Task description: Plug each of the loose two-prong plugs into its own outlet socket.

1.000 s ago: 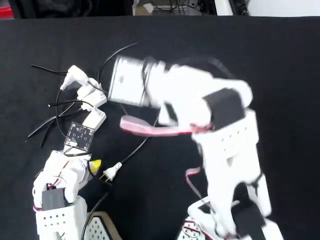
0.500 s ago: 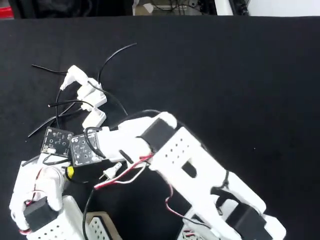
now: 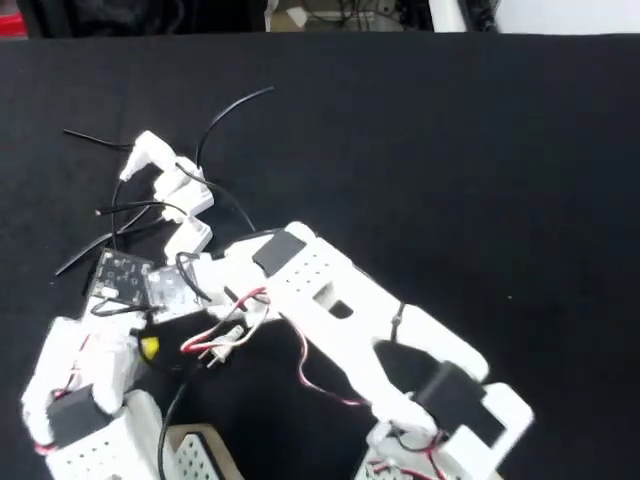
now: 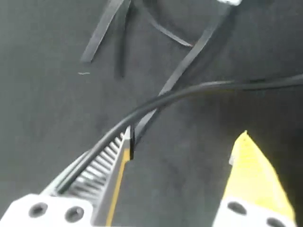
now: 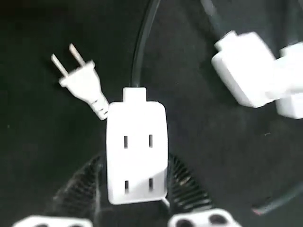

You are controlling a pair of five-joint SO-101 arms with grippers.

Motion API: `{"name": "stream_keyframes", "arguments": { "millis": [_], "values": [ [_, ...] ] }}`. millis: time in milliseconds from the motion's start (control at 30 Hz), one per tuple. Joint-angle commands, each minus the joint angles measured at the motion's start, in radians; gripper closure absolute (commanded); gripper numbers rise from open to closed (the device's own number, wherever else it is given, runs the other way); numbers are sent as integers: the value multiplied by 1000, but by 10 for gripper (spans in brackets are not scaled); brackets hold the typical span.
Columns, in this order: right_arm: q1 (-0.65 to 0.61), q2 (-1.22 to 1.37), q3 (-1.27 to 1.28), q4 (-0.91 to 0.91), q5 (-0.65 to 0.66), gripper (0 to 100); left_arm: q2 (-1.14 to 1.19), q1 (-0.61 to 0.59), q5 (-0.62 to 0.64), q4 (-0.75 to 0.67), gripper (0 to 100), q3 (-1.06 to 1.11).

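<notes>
The black worktop (image 3: 480, 150) is bearing loose cords at its left side. The right arm (image 3: 340, 310) is lying low across it, and the right gripper (image 5: 135, 165) is clasping one end of a white socket block (image 5: 136, 142), apparently firmly. The left gripper (image 4: 186, 137) is gaping wide, a black cord (image 4: 189, 92) running over one finger. The loose plug (image 5: 80, 82) is lying just beside the held block, prongs pointing away from it. By the look of things, the left gripper is going to need the plug by its body, prongs turned square to one socket pair, then a straight push while the right is bracing the block.
</notes>
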Motion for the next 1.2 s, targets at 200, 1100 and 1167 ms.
{"name": "stream_keyframes", "arguments": {
  "millis": [200, 1100, 1167],
  "values": [
    [-9, 28, -13, -41, 0, 724, -11, 27, -9, -129, 668, 162],
    [143, -538, 441, -97, -161, 724, -11, -97, 284, -138, 668, 119],
    [114, -532, 504, -176, -150, 724, -11, -96, 361, -138, 668, 88]
  ]
}}
